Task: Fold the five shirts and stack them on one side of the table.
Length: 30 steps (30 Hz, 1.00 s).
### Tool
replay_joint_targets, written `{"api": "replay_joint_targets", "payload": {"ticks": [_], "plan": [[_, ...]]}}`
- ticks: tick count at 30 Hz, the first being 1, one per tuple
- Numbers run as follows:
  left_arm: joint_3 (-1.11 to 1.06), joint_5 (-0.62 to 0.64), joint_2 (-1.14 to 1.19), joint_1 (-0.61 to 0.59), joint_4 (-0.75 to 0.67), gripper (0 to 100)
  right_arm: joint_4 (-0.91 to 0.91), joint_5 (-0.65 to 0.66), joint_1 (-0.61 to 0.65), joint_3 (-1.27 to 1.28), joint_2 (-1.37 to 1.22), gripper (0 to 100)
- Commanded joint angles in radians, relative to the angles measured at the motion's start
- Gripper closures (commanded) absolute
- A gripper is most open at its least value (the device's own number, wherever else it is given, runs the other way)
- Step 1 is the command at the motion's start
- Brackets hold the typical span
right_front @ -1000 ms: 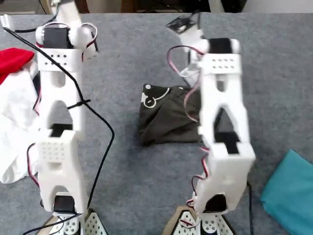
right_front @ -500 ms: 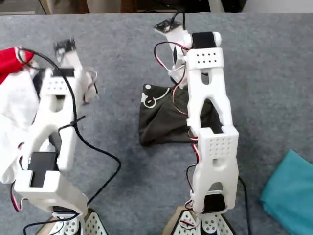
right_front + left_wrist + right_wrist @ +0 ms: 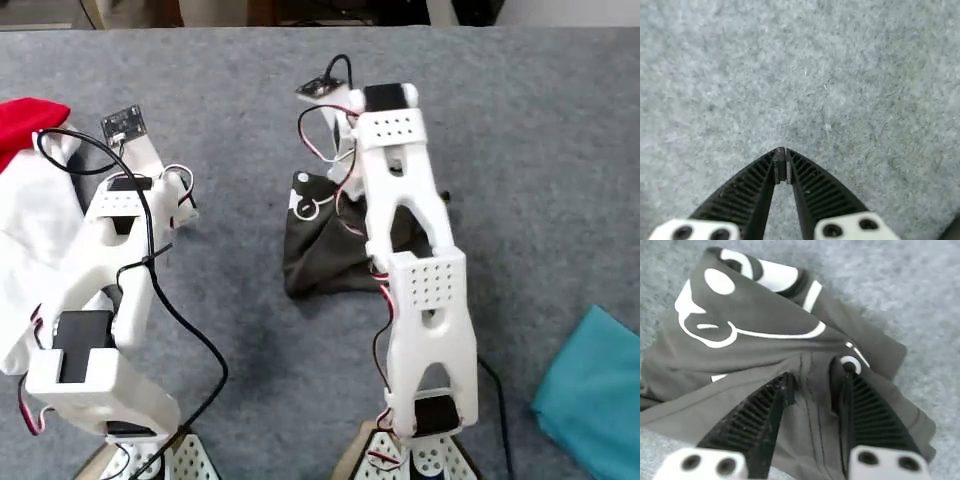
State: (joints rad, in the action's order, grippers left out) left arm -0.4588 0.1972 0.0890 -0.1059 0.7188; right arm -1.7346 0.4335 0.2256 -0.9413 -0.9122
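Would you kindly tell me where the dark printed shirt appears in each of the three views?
High view: the dark shirt mid-table, partly under the right arm, white print at its far corner.
Right wrist view: the shirt close up, the right gripper open over a crease.
Left wrist view: grey table cover beneath the shut left gripper.
Shared landmark: the white print.

The table (image 3: 560, 130) I work over is covered from edge to edge in grey felt (image 3: 840, 75), flecked light and dark, and close up it looks fuzzy and matted. Light falls evenly across it, and the shadows on it are soft. Past the table's far edge I see a dark strip of room (image 3: 330, 10), with a brown wooden piece (image 3: 165, 10) toward one end and a pale patch (image 3: 570, 10) toward the other.
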Motion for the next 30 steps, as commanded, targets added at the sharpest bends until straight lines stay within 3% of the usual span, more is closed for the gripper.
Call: {"api": "replay_joint_targets", "payload": {"ticks": [1, 6, 15, 23, 30], "plan": [[0.003, 0.009, -0.051, 0.000, -0.012, 98, 0.003, 0.008, 0.007, -0.084, -0.021, 83.1], [0.003, 0.008, -0.051, 0.000, -0.012, 98, -0.012, 0.008, 0.004, -0.117, -0.070, 98.9], [0.037, 0.005, 0.001, 0.000, -0.012, 98, -0.052, 0.008, -0.090, -0.157, -0.022, 99.4], [0.133, 0.008, 0.094, 0.000, 0.032, 98, -0.048, 0.041, -0.139, 0.180, 0.328, 99.5], [0.155, 0.008, 0.099, -0.002, 0.057, 98, -0.021, 0.152, -0.219, 0.522, 0.579, 99.5]]}}
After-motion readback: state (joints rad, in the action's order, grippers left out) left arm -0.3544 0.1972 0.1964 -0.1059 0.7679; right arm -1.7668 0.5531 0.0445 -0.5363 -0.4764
